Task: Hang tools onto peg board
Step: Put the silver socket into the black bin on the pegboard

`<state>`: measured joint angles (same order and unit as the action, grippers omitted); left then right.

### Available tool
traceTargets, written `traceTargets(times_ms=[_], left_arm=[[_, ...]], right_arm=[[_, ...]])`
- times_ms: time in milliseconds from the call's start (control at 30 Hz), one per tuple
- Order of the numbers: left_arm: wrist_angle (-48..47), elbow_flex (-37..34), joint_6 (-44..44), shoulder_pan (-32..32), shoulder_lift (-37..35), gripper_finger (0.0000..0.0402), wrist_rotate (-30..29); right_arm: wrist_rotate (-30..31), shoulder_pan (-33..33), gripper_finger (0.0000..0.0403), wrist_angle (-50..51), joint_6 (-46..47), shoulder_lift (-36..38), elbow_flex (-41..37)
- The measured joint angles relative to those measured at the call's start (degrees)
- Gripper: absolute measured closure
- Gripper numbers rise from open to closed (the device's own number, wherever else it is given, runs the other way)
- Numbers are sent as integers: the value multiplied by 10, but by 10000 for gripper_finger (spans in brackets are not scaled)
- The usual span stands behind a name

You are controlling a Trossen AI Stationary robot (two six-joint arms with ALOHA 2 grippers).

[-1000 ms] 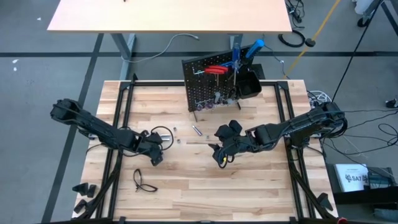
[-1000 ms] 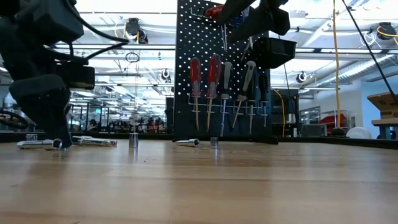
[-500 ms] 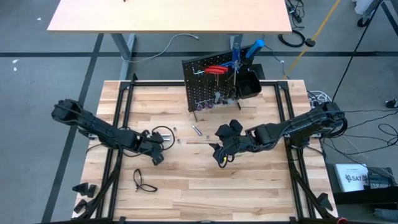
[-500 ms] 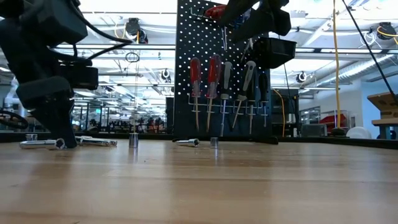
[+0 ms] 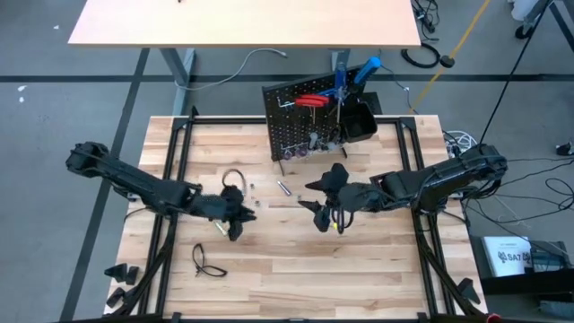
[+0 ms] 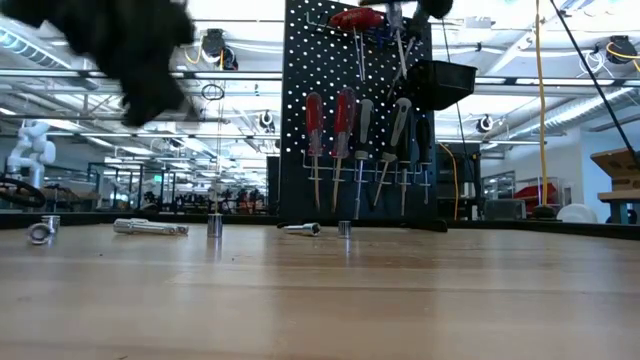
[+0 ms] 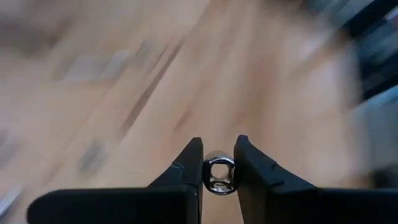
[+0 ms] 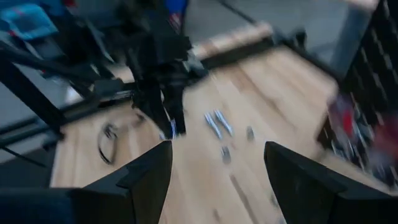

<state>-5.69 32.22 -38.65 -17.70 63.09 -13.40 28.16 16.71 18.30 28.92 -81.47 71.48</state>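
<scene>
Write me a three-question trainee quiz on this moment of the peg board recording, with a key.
1. True or false: the left gripper is shut on a small silver socket.
2. The right gripper is: A) open and empty, B) holding a red screwdriver, C) out of view.
3. What colour are the handles of the two leftmost screwdrivers hanging in the row on the peg board?

Key: 1 true; 2 A; 3 red.

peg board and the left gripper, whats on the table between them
In the high view, small silver bits lie on the wood between the peg board and the left gripper.
</scene>
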Motion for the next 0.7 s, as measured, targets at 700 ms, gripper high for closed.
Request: traceTargets(times_ms=[700], left_arm=[[611,1,-151,106,-8,346,-2]], right_arm=[[2,-22,156,-469,-504,-64,1]])
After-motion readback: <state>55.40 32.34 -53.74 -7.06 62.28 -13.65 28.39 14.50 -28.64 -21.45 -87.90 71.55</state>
